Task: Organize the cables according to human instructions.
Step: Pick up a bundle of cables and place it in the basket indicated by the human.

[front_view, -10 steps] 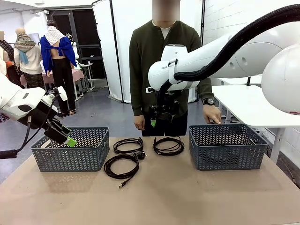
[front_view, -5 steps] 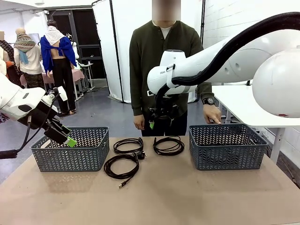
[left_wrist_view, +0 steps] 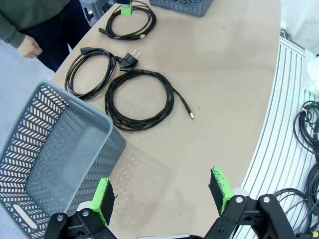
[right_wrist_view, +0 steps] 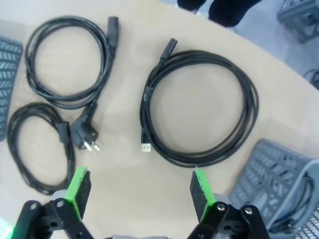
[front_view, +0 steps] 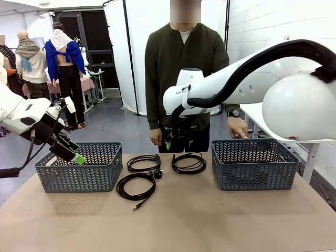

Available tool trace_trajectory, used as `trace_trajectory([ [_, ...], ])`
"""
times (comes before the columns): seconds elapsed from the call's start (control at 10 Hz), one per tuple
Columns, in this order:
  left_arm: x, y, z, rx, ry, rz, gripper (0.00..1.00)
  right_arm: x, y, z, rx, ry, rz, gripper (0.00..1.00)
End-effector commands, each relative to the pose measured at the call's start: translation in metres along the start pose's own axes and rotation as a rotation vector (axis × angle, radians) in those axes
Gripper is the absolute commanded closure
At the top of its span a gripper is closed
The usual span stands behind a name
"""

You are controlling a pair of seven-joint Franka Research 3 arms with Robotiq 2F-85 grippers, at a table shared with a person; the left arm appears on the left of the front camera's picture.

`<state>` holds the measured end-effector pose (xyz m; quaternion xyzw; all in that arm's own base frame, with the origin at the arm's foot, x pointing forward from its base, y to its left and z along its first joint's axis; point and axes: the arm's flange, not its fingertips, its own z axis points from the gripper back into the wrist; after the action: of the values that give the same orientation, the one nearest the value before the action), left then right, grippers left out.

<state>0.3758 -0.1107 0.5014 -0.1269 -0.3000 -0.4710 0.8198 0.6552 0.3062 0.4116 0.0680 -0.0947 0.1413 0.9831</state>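
Here, our right hand [right_wrist_view: 139, 188] hangs above the far side of the table [front_view: 210, 220] with its green pads pointing down and spread wide, holding nothing. Looking along its fingers, we see the far-right cable [right_wrist_view: 251, 107] lying flat just beyond the pads as one broad coil, with a small flat plug at its loose end. To that cable's left lies the mains cable [right_wrist_view: 84, 140] (the one with the two-pin plug), also coiled and flat on the table, and apart from its neighbour. Nearer to us is the near cable [left_wrist_view: 134, 123], a third black loop; its slim plug trails off toward our edge of the table.

All three coils rest on the table between the left basket [front_view: 79, 170] and the right basket [front_view: 254, 170], and none of them is in a basket. We cannot tell whether a fourth cable lies inside the right basket.

Our left hand [left_wrist_view: 160, 194] is held in the air at the outer end of the left basket, tilted toward the table, its fingers wide apart and empty.

The person [front_view: 184, 68] stands at the far side, with one of the person's hands [front_view: 237, 127] lowered to the far rim of the right basket.
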Motion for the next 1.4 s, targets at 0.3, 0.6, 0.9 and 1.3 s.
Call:
trace_trajectory([
  [0.3, -0.004, 0.003, -0.001, -0.016, -0.013, -0.013, 0.0, 0.015, -0.001, -0.027, -0.055, 0.002, -0.104, 0.0],
  [0.6, -0.004, 0.003, -0.001, -0.016, -0.013, -0.013, 0.0, 0.013, -0.007, -0.033, -0.062, 0.015, -0.123, 0.0],
  [0.9, -0.004, 0.003, -0.001, -0.016, -0.013, -0.013, 0.0, 0.008, -0.007, -0.032, -0.021, 0.02, -0.092, 0.0],
  [1.3, -0.004, 0.003, -0.001, -0.016, -0.013, -0.013, 0.0, 0.014, -0.008, -0.039, -0.033, 0.016, -0.111, 0.0],
])
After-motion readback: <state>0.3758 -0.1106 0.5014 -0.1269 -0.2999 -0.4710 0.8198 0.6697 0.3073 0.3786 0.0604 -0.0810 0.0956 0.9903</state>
